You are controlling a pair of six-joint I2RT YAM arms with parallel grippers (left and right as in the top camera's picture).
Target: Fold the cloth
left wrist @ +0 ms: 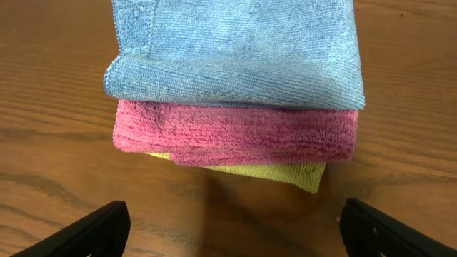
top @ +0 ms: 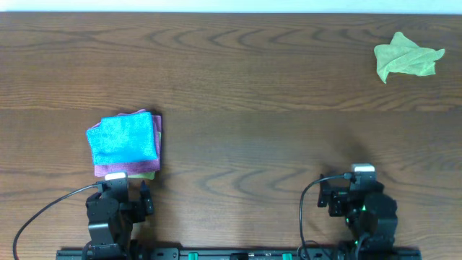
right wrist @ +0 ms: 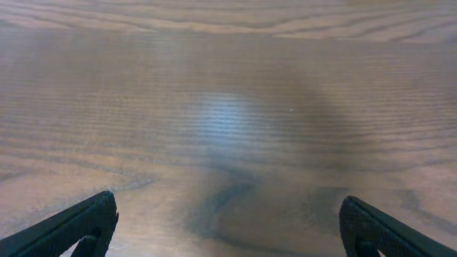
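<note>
Overhead view: nearest the lens, at the near edge of the table (top: 253, 87), stand the two arms. The left gripper (top: 118, 180) points at a stack of folded cloths just beyond its tips, and the right gripper (top: 359, 175) points over bare wood. The stack shows a blue cloth (top: 123, 139) on top, with a pink-magenta cloth (top: 159, 133) showing at its right and near edges. The cloth (top: 408, 56), lime-green and crumpled, lies unfolded at the far right corner of the table, well apart from both arms and from the stack. Left wrist view: the two dark fingertips (left wrist: 100, 230) sit at the lower corners, spread wide and released, with nothing between them. Ahead lies the stack, blue over pink-magenta, and a yellow-green cloth (left wrist: 285, 175) peeks out at the bottom, its near corner closest to the gripper. None of the three touches the fingers. Right wrist view: the fingertips (right wrist: 82, 227) are likewise spread wide and empty, with only wood grain and a soft glare before them. The cloth is out of this view.
</note>
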